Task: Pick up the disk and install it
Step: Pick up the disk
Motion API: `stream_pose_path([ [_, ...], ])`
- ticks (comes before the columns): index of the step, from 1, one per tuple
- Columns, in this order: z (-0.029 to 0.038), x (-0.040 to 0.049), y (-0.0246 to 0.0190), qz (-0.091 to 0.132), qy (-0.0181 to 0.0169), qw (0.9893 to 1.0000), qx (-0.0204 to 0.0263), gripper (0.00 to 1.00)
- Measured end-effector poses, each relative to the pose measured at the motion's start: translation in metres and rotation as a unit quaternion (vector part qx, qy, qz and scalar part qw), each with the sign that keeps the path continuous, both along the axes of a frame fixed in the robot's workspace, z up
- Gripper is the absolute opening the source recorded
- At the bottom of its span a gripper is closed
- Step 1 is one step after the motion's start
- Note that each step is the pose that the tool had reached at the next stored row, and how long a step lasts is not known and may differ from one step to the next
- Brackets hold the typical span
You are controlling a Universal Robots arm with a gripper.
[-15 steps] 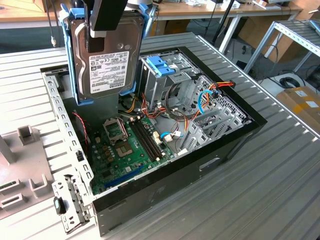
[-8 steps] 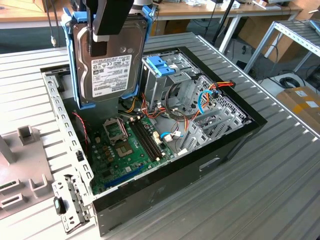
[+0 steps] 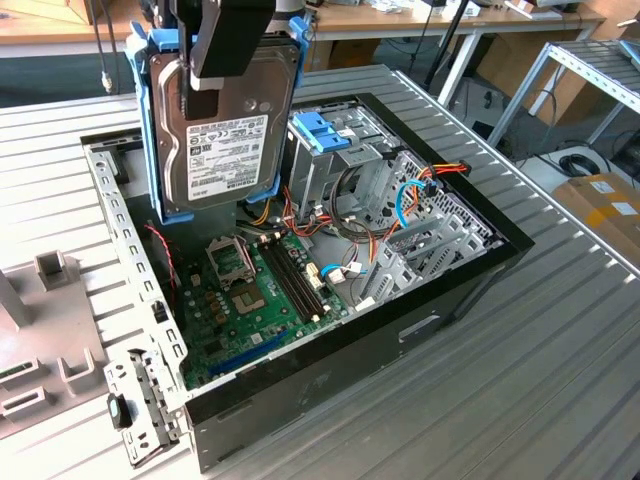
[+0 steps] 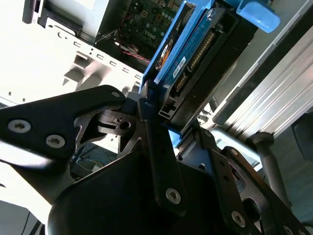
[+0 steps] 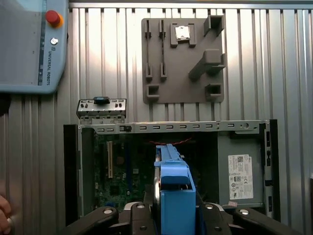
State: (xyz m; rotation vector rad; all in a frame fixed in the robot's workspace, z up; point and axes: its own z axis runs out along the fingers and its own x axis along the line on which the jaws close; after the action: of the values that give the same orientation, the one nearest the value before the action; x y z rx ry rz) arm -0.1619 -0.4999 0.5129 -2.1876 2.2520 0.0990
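pincer [image 3: 226,72] gripping disk [image 3: 228,145], upright above open computer case [image 3: 330,385]

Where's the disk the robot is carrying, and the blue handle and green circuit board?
the disk [image 3: 228,140], exterior view, on its white label.
the blue handle [image 3: 322,132], exterior view, on its flat top.
the green circuit board [image 3: 215,330], exterior view, on bare green board below the socket.

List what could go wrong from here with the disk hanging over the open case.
1. The gripper holds the disk upright by its upper end. A slip would likely drop it onto the motherboard below.
2. Loose cables lie beside the drive cage. They might snag the disk's blue rails if it is brought down there.
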Motion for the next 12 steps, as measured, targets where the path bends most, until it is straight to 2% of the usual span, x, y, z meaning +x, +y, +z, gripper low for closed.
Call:
stream_pose_path([
  [5, -0.0002, 0.0011, -0.0027, 0.0, 0.0, 1.0, 0.0, 0.37],
  [12, -0.0004, 0.0065, -0.0037, 0.0, 0.0, 1.0, 0.0, 0.37],
])
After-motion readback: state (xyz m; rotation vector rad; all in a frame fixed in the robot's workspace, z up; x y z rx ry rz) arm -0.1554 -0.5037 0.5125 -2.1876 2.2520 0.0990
